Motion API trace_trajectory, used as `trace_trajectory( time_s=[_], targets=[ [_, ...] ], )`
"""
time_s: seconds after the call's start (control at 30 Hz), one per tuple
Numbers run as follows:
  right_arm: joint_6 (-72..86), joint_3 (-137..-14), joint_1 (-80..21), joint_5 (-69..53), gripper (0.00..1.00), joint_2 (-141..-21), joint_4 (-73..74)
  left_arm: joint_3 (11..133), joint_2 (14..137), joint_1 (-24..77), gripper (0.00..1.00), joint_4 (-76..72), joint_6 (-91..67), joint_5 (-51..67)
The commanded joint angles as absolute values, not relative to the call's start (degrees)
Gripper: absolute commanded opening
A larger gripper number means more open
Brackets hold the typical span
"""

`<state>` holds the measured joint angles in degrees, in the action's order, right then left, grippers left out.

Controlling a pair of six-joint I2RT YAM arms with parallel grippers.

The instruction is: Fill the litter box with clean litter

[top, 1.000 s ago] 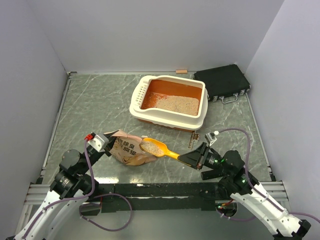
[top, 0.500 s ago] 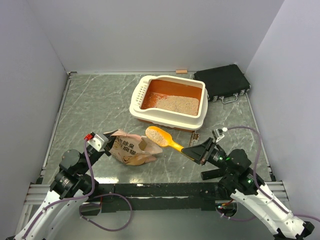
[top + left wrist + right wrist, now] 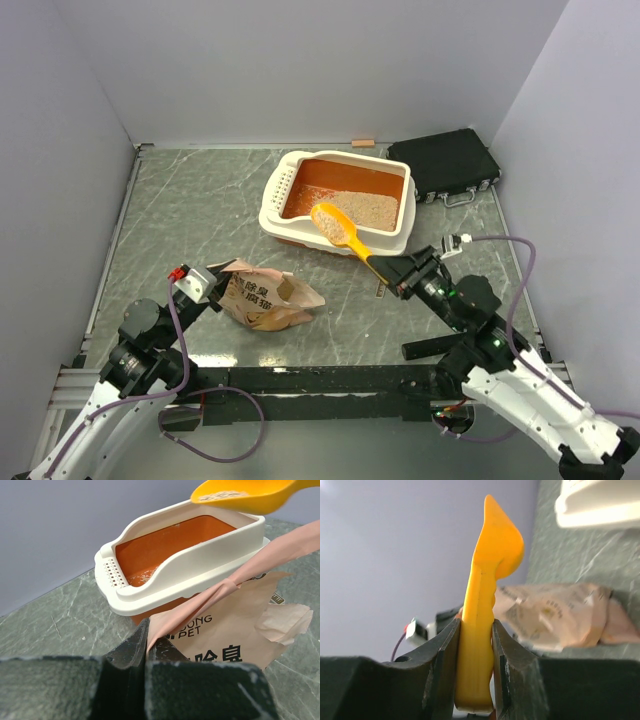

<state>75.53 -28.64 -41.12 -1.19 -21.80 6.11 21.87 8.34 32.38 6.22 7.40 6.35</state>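
right pincer (image 3: pixel 394 272) pinching one scoop (image 3: pixel 336 226) | left pincer (image 3: pixel 216 285) pinching one bag (image 3: pixel 266 300) | one litter box (image 3: pixel 270 212)

Lab enclosure: blank grey walls (image 3: pixel 300 70), marbled tabletop (image 3: pixel 200 200).

- The orange-yellow plastic scoop (image 3: pixel 240 497) is cut off by the top and right edges of the left wrist view.
- The near wall of the orange plastic litter box with a cream-white rim (image 3: pixel 200 555) is partly covered there by the crumpled tan paper bag (image 3: pixel 235 640), itself cropped at the right edge.
- The fingers of the left gripper (image 3: pixel 150 640) are rendered as blurred dark masses.
- In the right wrist view the scoop's load is concealed by its underside, its handle end shows whole just above the bottom edge within the right gripper (image 3: pixel 475 627), and the bag's print is blurred.
- In the top view a small dark striped object (image 3: pixel 383 290) is partly covered by the scoop handle and cannot be identified.
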Motion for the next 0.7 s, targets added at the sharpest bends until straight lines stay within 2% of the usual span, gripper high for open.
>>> trace_trajectory(
  time_s=[0.0, 0.17, 0.3, 0.43, 0.53, 0.67],
  targets=[
    [74.36, -32.69, -40.52, 7.11, 0.00, -27.94, -4.11, 23.73, 6.86, 32.34, 0.01, -3.60, 6.68, 6.07],
    [70.06, -35.33, -38.07, 13.88, 0.00, -35.32, -6.06, 24.26, 7.91, 32.34, 0.01, -3.08, 6.50, 5.01],
    [68.73, -38.74, -30.95, 7.22, 0.00, -43.47, -5.37, 24.08, 8.00, 32.34, 0.01, -3.34, 6.42, 5.62],
    [62.77, -46.48, -24.36, -2.17, 0.00, -52.45, 6.20, 24.52, 8.44, 32.34, 0.01, -2.90, 6.15, 4.84],
    [50.24, -53.68, -20.31, -6.94, 0.00, -59.40, 12.01, 24.78, 8.70, 32.34, 0.01, -2.90, 5.80, 5.19],
    [37.03, -65.87, -16.35, -10.89, 0.00, -67.22, 27.63, 25.05, 9.23, 32.34, 0.01, -2.72, 5.54, 5.10]
  ],
)
